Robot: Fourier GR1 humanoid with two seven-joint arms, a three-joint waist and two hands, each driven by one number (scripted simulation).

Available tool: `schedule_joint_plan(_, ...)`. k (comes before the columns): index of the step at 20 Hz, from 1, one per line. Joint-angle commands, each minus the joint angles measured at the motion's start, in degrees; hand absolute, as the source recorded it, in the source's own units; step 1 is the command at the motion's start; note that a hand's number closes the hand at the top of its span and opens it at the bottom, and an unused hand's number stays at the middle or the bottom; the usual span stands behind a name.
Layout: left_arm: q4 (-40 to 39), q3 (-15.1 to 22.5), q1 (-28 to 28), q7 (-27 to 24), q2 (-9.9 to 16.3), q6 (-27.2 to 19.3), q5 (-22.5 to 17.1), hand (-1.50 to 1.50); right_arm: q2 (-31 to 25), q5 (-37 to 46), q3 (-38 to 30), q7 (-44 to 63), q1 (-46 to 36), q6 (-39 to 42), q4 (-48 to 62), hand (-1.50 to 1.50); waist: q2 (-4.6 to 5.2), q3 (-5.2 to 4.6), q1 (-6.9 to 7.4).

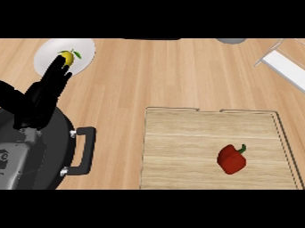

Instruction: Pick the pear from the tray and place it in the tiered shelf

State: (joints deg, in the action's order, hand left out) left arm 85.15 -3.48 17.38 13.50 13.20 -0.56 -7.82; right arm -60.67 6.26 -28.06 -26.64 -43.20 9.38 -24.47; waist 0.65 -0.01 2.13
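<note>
A red lumpy fruit with a short green stem (231,159) lies on the wooden tray (181,133), in its right half. It looks more like a red pepper than a pear. The white tiered shelf (293,73) with thin metal rails stands at the far right edge, partly cut off. My left hand (40,100) shows at the left, open with straight fingers pointing up and the thumb spread, far from the tray and holding nothing. My right hand is not in view.
A black pan (56,147) with a side handle sits at the lower left under my left forearm. Behind it, a white plate (83,48) holds a small yellow fruit with a leaf (67,56). A grey round object (231,40) peeks in at the top.
</note>
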Motion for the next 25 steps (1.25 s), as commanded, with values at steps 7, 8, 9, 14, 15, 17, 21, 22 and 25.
schedule_joint_plan(7, -0.02, 0.95, -1.19, -1.51, -1.66, -1.42, 1.71, 0.0, -10.64, -1.43, -1.3, 1.58, -0.59, 21.95, 12.03, -1.5, 0.37, 0.36, -0.11)
schedule_joint_plan(8, -0.04, 0.44, -0.3, -1.47, -1.13, -1.29, 1.56, 0.0, -12.11, -1.04, -1.2, 0.66, 0.27, 22.92, 12.29, -1.5, 0.41, 0.39, -0.25)
schedule_joint_plan(9, 1.13, 0.11, -0.13, 0.07, -0.67, -0.47, 0.33, 0.0, -13.75, -1.81, -2.19, 1.71, -1.0, 23.31, 12.76, -1.5, 0.42, 0.43, 0.28)
schedule_joint_plan(14, 2.01, -0.6, -4.21, -1.94, -0.15, 0.85, -0.39, 0.0, -16.72, -3.35, -4.17, -3.47, 4.12, 30.72, 15.8, -1.5, 0.25, 0.65, -0.39)
schedule_joint_plan(15, 0.63, -0.51, -1.67, -0.76, -0.55, -0.72, 0.55, 0.0, -16.83, -4.12, -4.68, -4.94, 4.29, 33.72, 15.48, -1.5, 0.25, 0.67, -1.58)
schedule_joint_plan(17, 0.0, -1.69, -2.75, -1.57, 0.48, 0.7, -0.56, 0.0, -17.46, -4.21, -4.66, -7.05, 6.4, 36.47, 14.94, -1.5, 0.14, 0.67, -2.03)
schedule_joint_plan(21, -0.9, -1.71, -3.46, -2.57, -0.44, 0.1, -0.33, 0.0, -17.77, -4.17, -4.33, -10.54, 7.99, 37.54, 11.7, -1.5, 0.14, 0.73, -2.51)
schedule_joint_plan(22, -0.34, -2.17, -2.32, -1.18, 0.32, 0.1, -0.65, 0.0, -16.23, -3.69, -3.75, -12.9, 9.73, 37.27, 10.92, -1.5, 0.01, 0.81, -2.81)
schedule_joint_plan(25, 1.17, -1.44, -3.07, -1.16, 0.41, -0.12, 0.23, 0.0, -17.22, -3.56, -3.52, -15.24, 11.56, 36.6, 8.86, -1.5, -0.25, 0.89, -2.81)
